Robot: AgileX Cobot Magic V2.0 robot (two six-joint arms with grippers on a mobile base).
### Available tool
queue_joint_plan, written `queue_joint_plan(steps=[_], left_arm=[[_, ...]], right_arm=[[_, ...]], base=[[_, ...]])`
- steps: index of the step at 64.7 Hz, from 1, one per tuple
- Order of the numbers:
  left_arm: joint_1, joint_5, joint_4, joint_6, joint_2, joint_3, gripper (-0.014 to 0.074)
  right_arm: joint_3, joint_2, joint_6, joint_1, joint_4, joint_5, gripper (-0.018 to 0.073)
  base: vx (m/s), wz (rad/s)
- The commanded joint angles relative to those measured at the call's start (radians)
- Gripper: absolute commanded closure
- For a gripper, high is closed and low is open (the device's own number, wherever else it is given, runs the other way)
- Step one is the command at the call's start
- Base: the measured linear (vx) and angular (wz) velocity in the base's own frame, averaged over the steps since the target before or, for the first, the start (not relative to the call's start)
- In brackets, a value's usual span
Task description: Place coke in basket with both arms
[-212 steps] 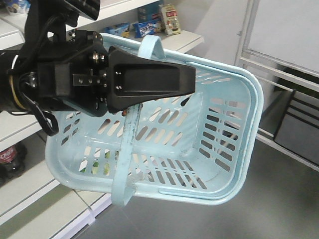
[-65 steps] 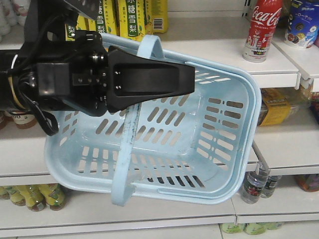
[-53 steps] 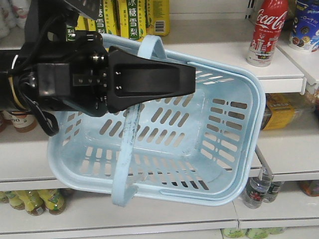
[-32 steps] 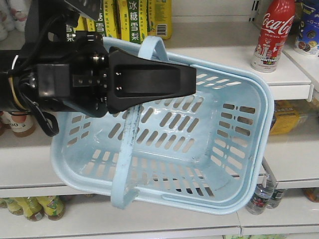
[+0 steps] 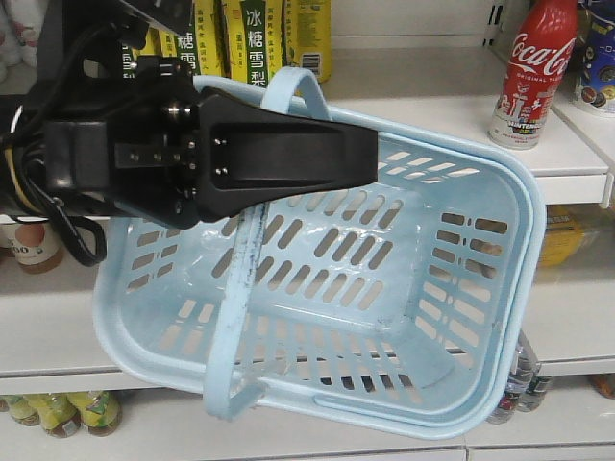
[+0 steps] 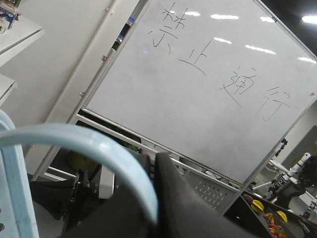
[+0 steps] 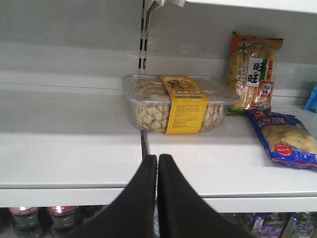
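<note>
Cables (image 5: 60, 230) loop at far left behind the left gripper (image 5: 357, 158), which is clamped on a hoop handle (image 5: 235, 327) of the basket (image 5: 514, 288) — it hangs tilted. The coke (image 5: 528, 72) stands upright on a shelf (image 5: 567, 154) at upper right, apart from the basket. The right gripper (image 7: 157, 161) — fingers pressed together — faces a snack box (image 7: 178, 101).

One coke (image 5: 528, 72), one basket (image 5: 384, 317), two hands (image 5: 369, 158) (image 7: 157, 166)
</note>
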Motion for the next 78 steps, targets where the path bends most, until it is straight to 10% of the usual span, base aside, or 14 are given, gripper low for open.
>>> queue_joint_plan(steps=[1, 78], left_arm=[[-0.003, -0.138, -0.086, 0.009, -0.031, -0.029, 0.0602], [-0.003, -0.138, -0.086, 0.009, -0.031, -0.029, 0.0602]], right_arm=[[0.009, -0.018, -0.008, -0.001, -0.009, -0.072, 0.0564], [0.009, -0.018, -0.008, -0.001, -0.009, -0.072, 0.0564]], base=[[0.02, 0.0], [0.02, 0.0]])
